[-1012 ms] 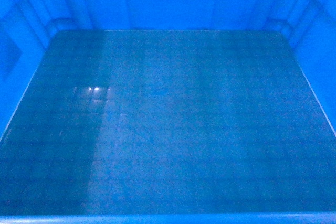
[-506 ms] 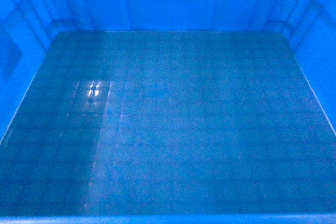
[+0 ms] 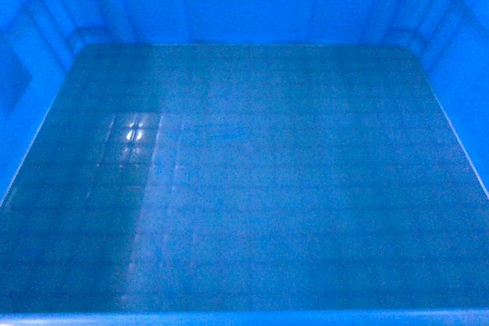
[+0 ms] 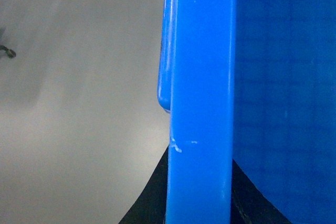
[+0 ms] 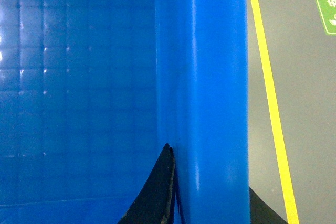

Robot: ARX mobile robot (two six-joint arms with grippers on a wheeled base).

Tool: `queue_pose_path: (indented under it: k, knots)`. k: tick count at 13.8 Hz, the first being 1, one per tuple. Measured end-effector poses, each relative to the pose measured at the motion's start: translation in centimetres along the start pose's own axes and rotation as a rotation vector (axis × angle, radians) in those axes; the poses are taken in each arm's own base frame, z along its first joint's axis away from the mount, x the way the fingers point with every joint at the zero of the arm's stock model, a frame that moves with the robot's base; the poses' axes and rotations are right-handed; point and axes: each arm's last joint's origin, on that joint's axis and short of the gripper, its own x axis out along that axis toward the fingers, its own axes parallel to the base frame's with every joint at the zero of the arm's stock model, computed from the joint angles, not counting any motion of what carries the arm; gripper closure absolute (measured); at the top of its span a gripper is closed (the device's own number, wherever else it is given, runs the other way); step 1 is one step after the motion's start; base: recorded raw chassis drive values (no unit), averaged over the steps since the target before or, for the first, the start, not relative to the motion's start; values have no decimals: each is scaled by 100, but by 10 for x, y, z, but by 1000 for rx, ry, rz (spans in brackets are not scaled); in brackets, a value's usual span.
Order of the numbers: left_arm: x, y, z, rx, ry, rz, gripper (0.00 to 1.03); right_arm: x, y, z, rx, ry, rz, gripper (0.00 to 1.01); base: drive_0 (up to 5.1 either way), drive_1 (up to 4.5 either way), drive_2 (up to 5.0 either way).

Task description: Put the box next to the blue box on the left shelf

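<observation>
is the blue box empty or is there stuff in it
Empty. The head view looks straight into the box and shows only its bare grid-patterned floor with a light reflection; nothing lies on it.

Head view is swamped in saturated blue, dim and soft, low contrast throughout; the box (image 3: 244,181) floor grid barely reads. A small cluster of white glints sits left of centre, with a pale streak of reflected light trailing down from it. Left wrist view is brighter: the grey floor (image 4: 79,103) is blurred, softly shadowed at top left. Right wrist view is sharper, with a vertical sheen down the rim.
</observation>
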Motion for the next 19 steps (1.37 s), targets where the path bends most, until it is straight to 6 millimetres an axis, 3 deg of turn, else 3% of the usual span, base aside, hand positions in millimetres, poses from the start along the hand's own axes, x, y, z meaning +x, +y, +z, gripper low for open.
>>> queue_pose_path:
  k: [19]
  knots:
    - [0, 0, 0, 0, -1, 0, 91, 0, 0, 0, -1, 0, 0, 88, -8, 425, -441]
